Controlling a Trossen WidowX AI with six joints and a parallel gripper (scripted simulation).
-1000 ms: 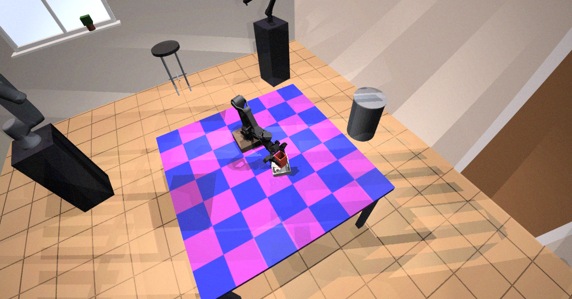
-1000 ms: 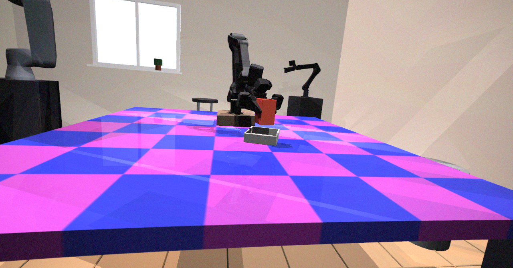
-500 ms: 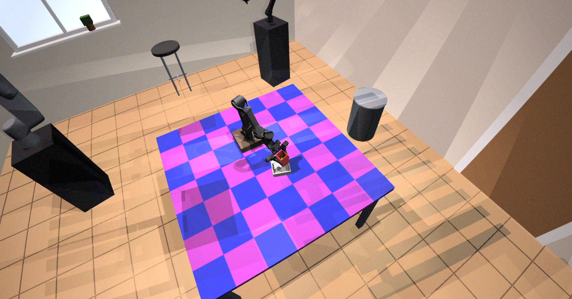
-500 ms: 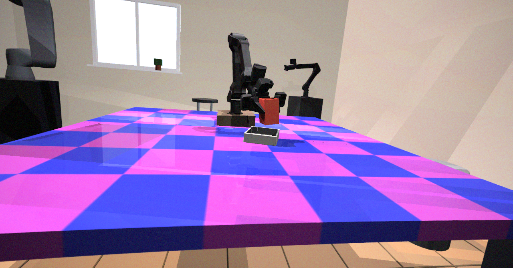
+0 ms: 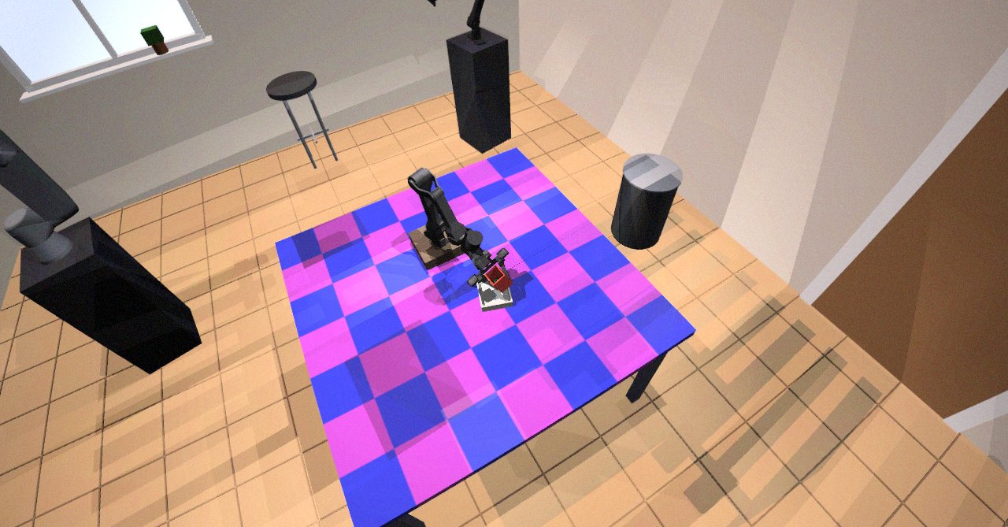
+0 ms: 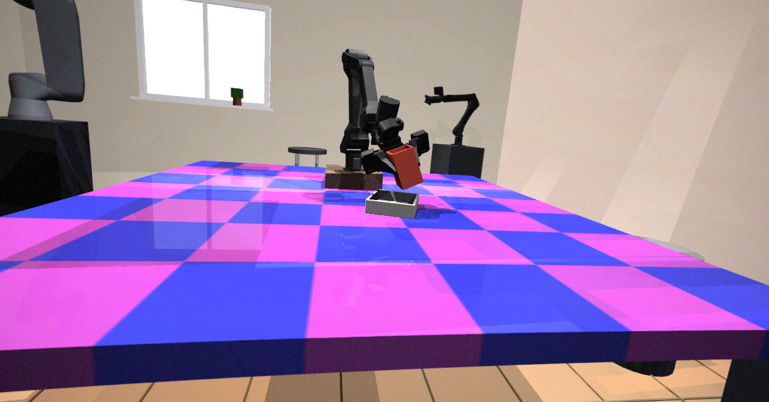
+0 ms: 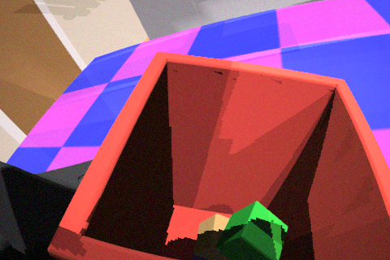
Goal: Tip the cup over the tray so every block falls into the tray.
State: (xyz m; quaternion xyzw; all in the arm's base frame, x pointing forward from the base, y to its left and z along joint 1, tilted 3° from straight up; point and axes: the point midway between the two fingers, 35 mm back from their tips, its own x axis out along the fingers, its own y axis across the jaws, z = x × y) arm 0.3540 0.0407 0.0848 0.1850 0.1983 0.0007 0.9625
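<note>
While my gripper [image 5: 490,270] [image 6: 399,154] is clamping the red cup [image 5: 499,280] [image 6: 406,167] [image 7: 280,110], I am holding it tilted, raised above the table [image 5: 450,390] [image 6: 376,292] [image 7: 317,22] near the tray [image 5: 497,306] [image 6: 390,208]. Inside the cup, a green block [image 7: 253,233] and a tan block [image 7: 212,225] are lying near the bottom.
</note>
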